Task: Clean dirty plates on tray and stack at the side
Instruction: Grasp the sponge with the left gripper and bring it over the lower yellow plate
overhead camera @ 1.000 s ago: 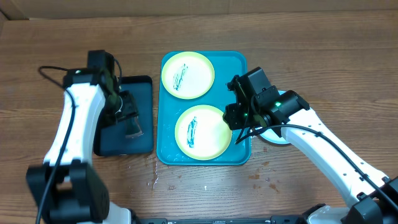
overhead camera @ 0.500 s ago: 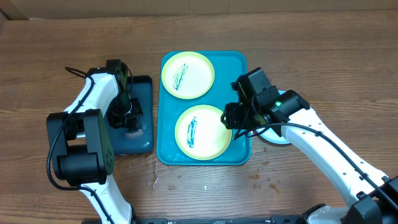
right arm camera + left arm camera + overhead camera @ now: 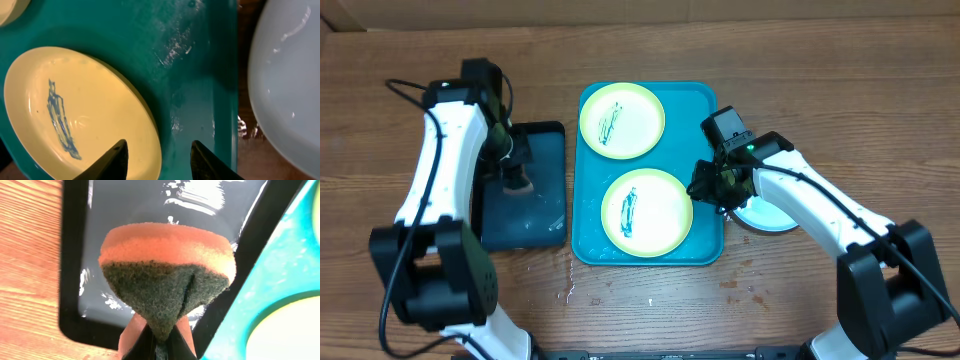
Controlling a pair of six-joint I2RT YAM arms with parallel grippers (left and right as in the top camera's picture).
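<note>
A matt, grained wooden surface (image 3: 820, 90) is seen. A smooth, glossy finish is shown by the large turquoise rectangular plastic tray (image 3: 688, 135) and by the narrow black plastic tray (image 3: 545, 160), which is streaked with bright glare. The round yellow-green-rimmed plates (image 3: 647, 212) appear smooth and satin. The orange foam sponge (image 3: 167, 240) is faced with a coarse, dark, fibrous scouring layer.

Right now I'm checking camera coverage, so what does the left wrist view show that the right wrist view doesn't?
Only the left wrist view shows the sponge, orange with a dark scouring face, pinched in the shut left pincer above the black tray. Only the right wrist view shows the scribbled plate, the pale plate beside the turquoise tray, and the open right pincer over the scribbled plate's rim. Both show the turquoise tray. The left wrist view also catches a yellow-green plate edge, but I cannot tell which plate it belongs to.
</note>
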